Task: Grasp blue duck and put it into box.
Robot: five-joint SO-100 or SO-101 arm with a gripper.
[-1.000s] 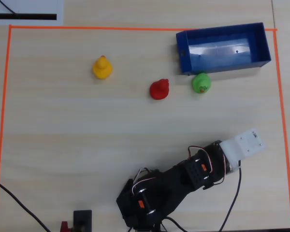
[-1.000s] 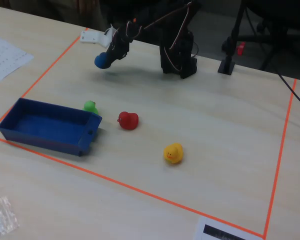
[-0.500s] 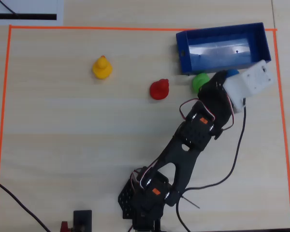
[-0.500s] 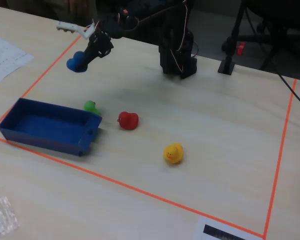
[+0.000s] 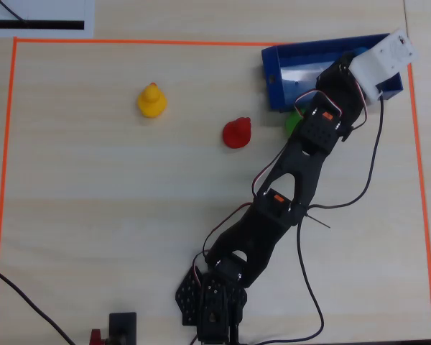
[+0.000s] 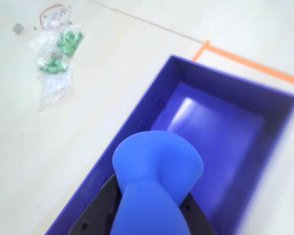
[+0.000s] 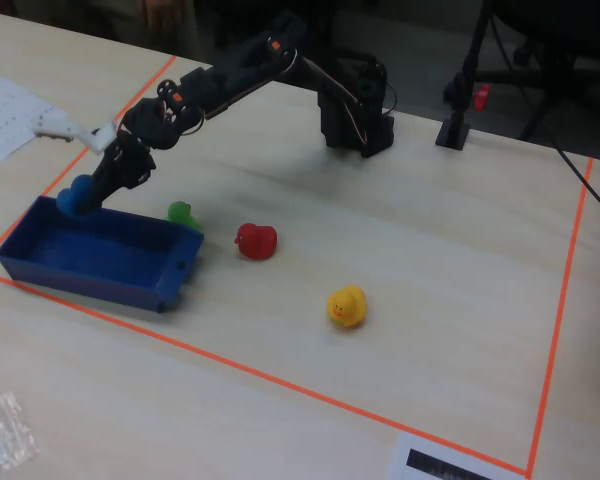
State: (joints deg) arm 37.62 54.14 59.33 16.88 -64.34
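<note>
Closest to the wrist camera, the blue duck (image 6: 154,188) is seen clamped between the black fingers of the gripper (image 6: 137,215), held above the near wall of the box (image 6: 137,117). Beyond it, the box's pale floor is shown bare. Farther out on the table (image 7: 400,250), a green duck (image 7: 182,212), a red duck (image 7: 255,240) and a yellow duck (image 7: 347,306) are left standing.
</note>
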